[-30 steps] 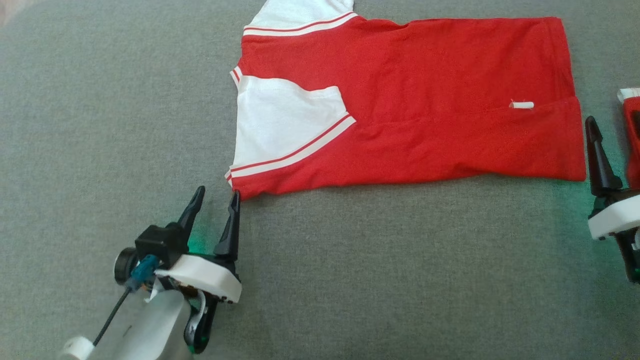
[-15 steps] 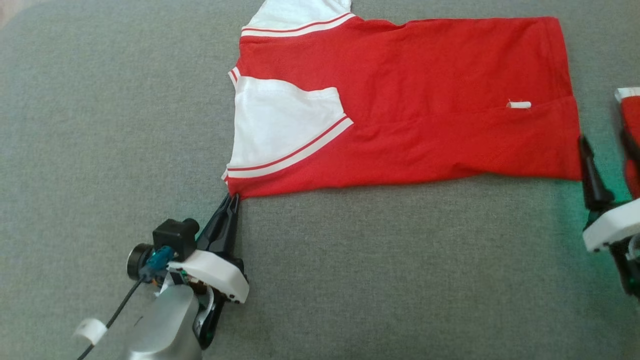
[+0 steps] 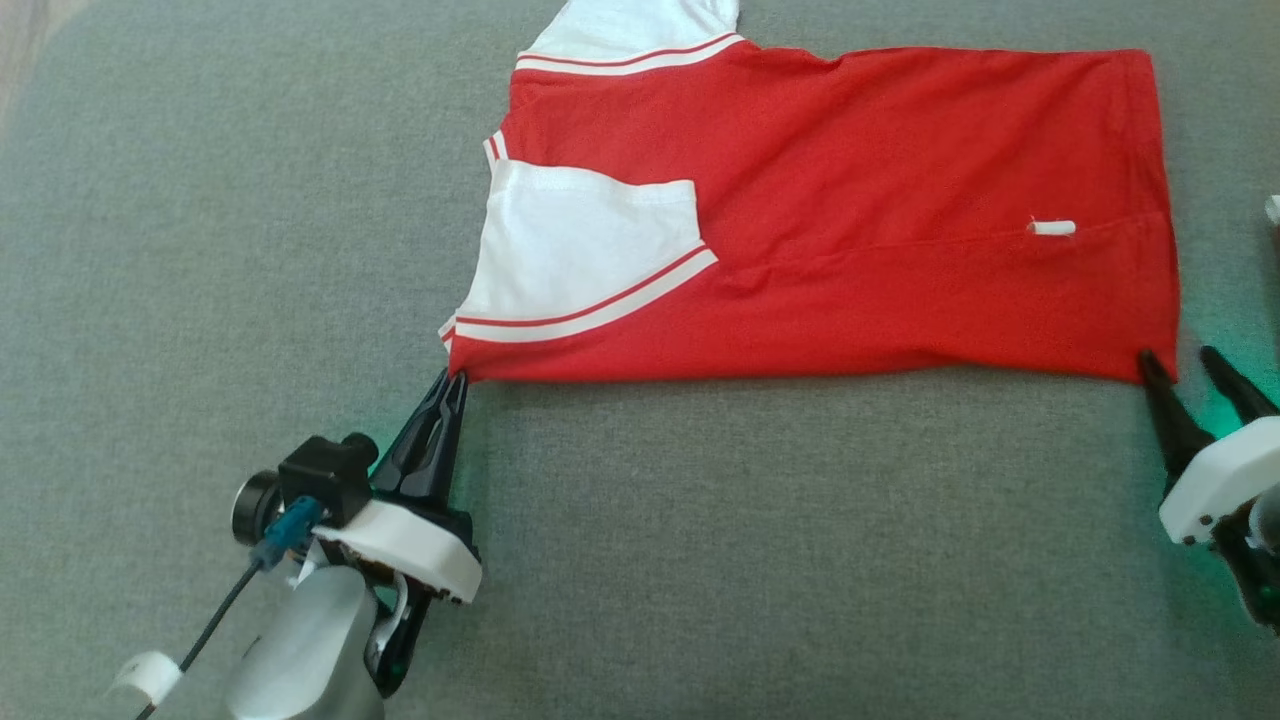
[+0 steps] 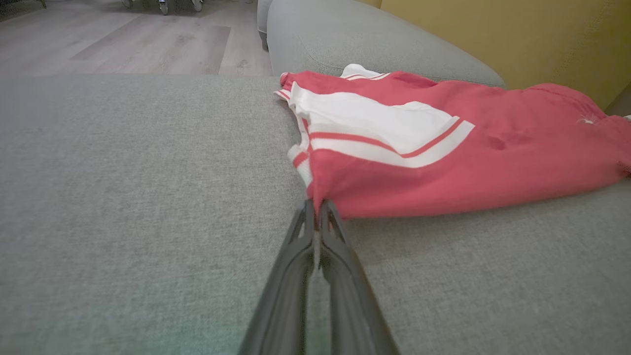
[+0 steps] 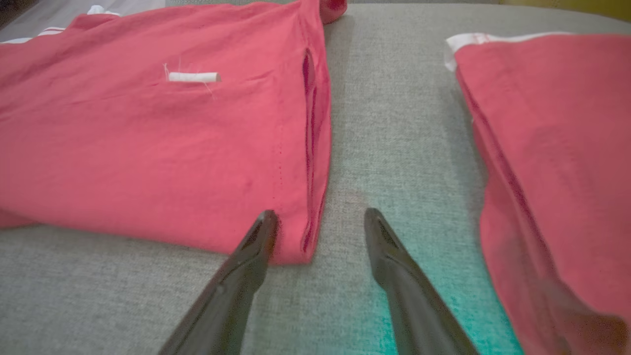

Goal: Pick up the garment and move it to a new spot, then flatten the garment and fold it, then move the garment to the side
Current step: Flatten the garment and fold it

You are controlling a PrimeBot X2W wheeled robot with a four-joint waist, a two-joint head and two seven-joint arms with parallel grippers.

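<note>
Red garment: soft matte knit, laid flat as a long rectangle on the far part of a grey coarse-woven cushion. Two white sleeves with red-and-white striped bands are noted at its left end. One small white tag is noted near the right hem.

Left gripper: fingers pressed together, the near-left corner pinched at the tips.

Right gripper: fingers apart, the near-right corner straddled, not clamped.

A second red garment, folded, is seen just to the right. Garments counted: two.
</note>
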